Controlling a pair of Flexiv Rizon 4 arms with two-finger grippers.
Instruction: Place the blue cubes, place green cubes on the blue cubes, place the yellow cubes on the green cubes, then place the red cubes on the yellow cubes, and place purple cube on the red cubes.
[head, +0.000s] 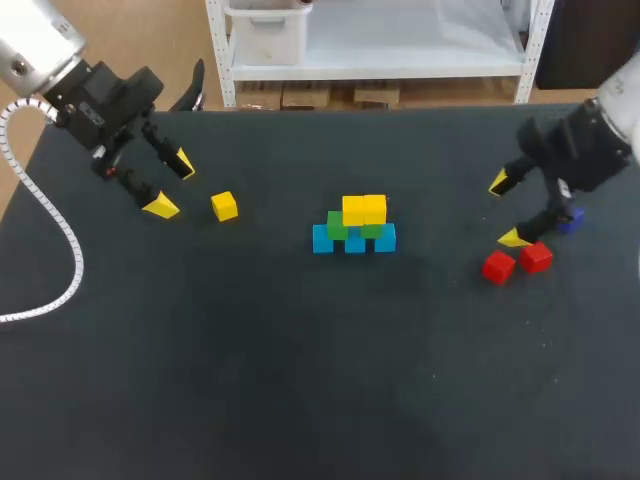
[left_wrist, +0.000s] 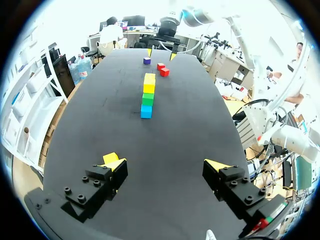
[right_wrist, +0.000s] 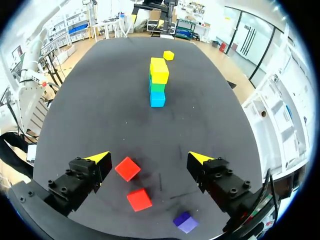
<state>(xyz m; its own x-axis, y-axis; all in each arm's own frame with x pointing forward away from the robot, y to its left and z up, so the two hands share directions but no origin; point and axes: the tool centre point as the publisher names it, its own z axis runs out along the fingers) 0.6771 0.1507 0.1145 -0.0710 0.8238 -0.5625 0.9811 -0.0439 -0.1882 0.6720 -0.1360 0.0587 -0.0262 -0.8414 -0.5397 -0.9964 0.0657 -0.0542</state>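
Mid-bench (head: 300, 380): a stack (head: 354, 226) of cubes. At the stack's base, three blue cubes (head: 354, 242) in a row, with small gaps between them. On those, two green cubes (head: 337, 226). On the green layer, two yellow cubes (head: 364, 209) side by side, forming the stack's top.

Off to the stack's left-arm side, well apart from it: a loose yellow cube (head: 224, 206), flat on the bench. Just beyond that cube, farther from the stack: the left pincer (head: 172, 185), released, fingers spread wide, grasping nothing. Loose yellow cube near one of its yellow fingertips (head: 160, 207), outside the gap.

Off to the stack's right-arm side, well apart from it: two red cubes (head: 498, 266), close to each other but not touching, both turned at an angle. Farther from the stack than the red pair: a purple cube (head: 569, 221), partly hidden behind the right arm in the head view.

Above the red pair: the right pincer (head: 506, 210), released as well, fingers wide apart, nothing between the pads. Seen from the right wrist, one red cube in the gap but nearer one finger, touching neither; the other red cube and the purple one back under the pincer body.
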